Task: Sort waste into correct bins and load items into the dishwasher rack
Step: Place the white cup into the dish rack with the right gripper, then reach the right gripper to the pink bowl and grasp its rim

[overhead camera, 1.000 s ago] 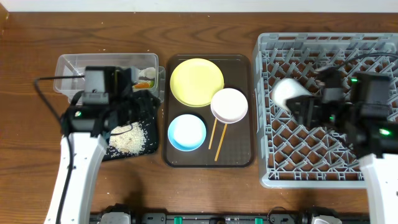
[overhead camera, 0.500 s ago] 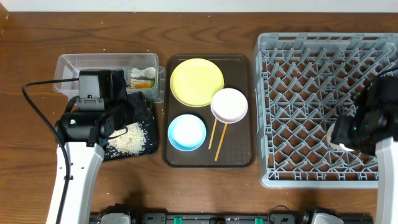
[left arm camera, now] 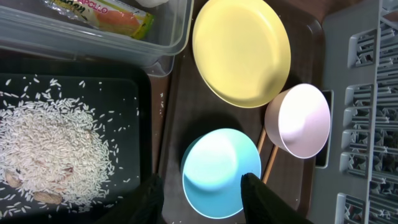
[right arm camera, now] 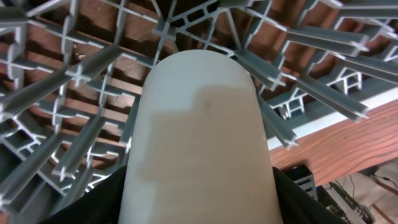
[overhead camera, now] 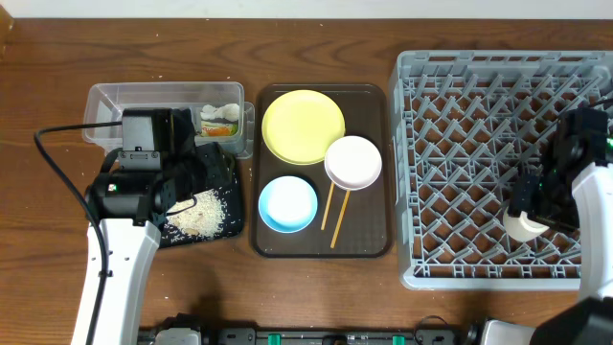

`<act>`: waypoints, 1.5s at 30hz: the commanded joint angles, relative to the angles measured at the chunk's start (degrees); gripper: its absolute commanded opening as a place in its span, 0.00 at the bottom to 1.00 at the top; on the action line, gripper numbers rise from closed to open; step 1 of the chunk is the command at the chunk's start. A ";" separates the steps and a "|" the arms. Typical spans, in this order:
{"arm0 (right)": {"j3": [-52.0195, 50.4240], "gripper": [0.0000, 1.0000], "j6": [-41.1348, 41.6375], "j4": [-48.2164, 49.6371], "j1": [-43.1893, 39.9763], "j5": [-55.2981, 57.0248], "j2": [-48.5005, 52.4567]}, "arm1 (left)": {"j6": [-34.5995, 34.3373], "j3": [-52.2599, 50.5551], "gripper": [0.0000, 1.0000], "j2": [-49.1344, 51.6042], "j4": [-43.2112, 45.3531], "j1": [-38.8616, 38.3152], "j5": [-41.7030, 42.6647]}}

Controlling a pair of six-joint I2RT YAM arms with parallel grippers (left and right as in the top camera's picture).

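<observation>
My right gripper [overhead camera: 529,213] is shut on the small white cup [overhead camera: 522,226], holding it low over the front right part of the grey dishwasher rack [overhead camera: 421,172]; the cup [right arm camera: 199,137] fills the right wrist view above the rack's grid [right arm camera: 68,74]. My left gripper [left arm camera: 202,196] is open and empty above the black tray. The yellow plate [overhead camera: 303,126], white bowl [overhead camera: 352,161], blue bowl [overhead camera: 287,203] and chopsticks [overhead camera: 338,218] lie on the brown tray. The clear tub [overhead camera: 115,101] holds the wrapper [overhead camera: 219,127] and tissue [overhead camera: 222,112]. Rice [overhead camera: 196,213] lies in the black tray [overhead camera: 228,172].
The dark brown serving tray [overhead camera: 369,240] sits between the bins and the rack. My left arm [overhead camera: 124,240] stretches over the black tray and the table's front left. A black cable [overhead camera: 53,163] loops left of it.
My right gripper carried the white cup from the rack's back left to its front right and lowered it. My left arm shifted slightly left and then held still.
</observation>
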 commanded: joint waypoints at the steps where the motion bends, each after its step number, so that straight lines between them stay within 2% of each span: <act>1: -0.20 0.17 0.85 0.31 -0.59 0.94 2.43 | 1.16 0.63 0.43 0.11 -0.17 0.24 -0.57; 5: -0.20 0.26 0.83 0.28 -0.59 -0.50 4.85 | 1.16 0.63 0.44 0.11 -0.17 0.24 -0.57; 7: -0.20 0.42 0.83 0.26 -0.57 -0.85 5.64 | 1.16 0.63 0.44 0.11 -0.15 0.24 -0.57; 9: -0.20 0.70 0.83 0.28 -0.57 -1.42 6.01 | 1.16 0.63 0.44 0.09 -0.17 0.24 -0.55; 10: -0.20 0.80 0.83 0.26 -0.57 -1.73 6.05 | 1.16 0.63 0.44 0.11 -0.17 0.24 -0.57; 12: -0.17 0.94 0.83 0.24 -0.57 -1.88 6.05 | 1.16 0.63 0.44 0.09 -0.17 0.24 -0.55; 13: -0.17 0.97 0.83 0.17 -0.57 -1.88 6.05 | 1.16 0.63 0.44 0.11 -0.17 0.24 -0.57; 15: -0.13 0.99 0.83 -0.22 -0.57 -1.86 6.03 | 1.16 0.63 0.44 0.11 -0.17 0.24 -0.55; 23: 5.03 0.99 0.81 -1.05 -0.17 -5.09 3.78 | 1.16 0.63 0.45 0.11 -0.48 0.24 -0.57; 24: 6.43 0.99 0.66 -0.70 0.22 -7.10 3.15 | 1.18 0.63 0.49 0.11 -0.48 0.24 -0.57; 28: 10.23 0.95 -4.02 4.44 3.08 -20.39 0.26 | 1.18 0.61 0.50 0.15 -1.55 0.24 -1.77; 31: 10.47 0.92 -7.96 11.85 7.82 -31.98 -1.68 | 1.16 0.59 0.51 0.44 -4.13 0.24 -6.56; 33: 10.47 0.92 -9.70 15.52 11.72 -35.19 -1.88 | 1.09 0.42 0.54 0.61 -5.95 0.24 -9.35; 38: 10.45 0.85 -13.88 22.75 24.79 -28.09 -0.28 | 0.90 -0.04 0.55 0.83 -8.59 0.24 -11.23; 42: 10.45 0.86 -19.32 27.80 34.14 -18.56 3.10 | 0.90 -0.04 0.55 0.83 -8.72 0.24 -11.23; 45: 10.45 0.85 -20.44 30.77 38.88 -11.39 6.47 | 0.90 -0.07 0.55 0.83 -8.79 0.24 -11.21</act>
